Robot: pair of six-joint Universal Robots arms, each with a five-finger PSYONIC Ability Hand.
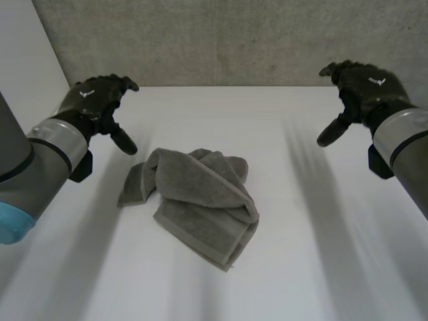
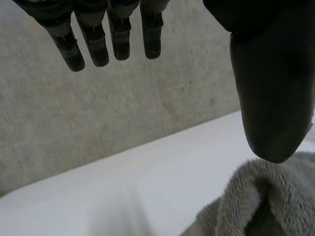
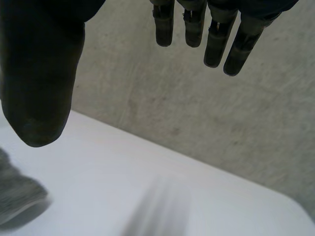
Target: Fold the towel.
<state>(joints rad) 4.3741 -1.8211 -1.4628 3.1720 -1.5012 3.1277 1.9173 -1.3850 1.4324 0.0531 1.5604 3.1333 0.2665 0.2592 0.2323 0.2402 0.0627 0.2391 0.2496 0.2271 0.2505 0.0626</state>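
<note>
- We see a smooth white table (image 1: 321, 267) set against a rough, mottled grey concrete wall (image 1: 234, 33).
- A grey terry towel (image 1: 200, 194) lies crumpled in a soft, lumpy heap near the table's middle, its hemmed edges showing.
- The black left hand (image 1: 93, 100) hangs near the towel without touching it, fingers relaxed and spread from the thumb, holding nothing.
- We find the right hand (image 1: 361, 83) likewise spread and empty, well apart from the towel.

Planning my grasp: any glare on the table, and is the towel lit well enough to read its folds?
Head view: no glare on the table, towel evenly lit, folds readable. Left wrist view: the left hand covers part of the towel; the crease beside its thumb is dark.
</note>
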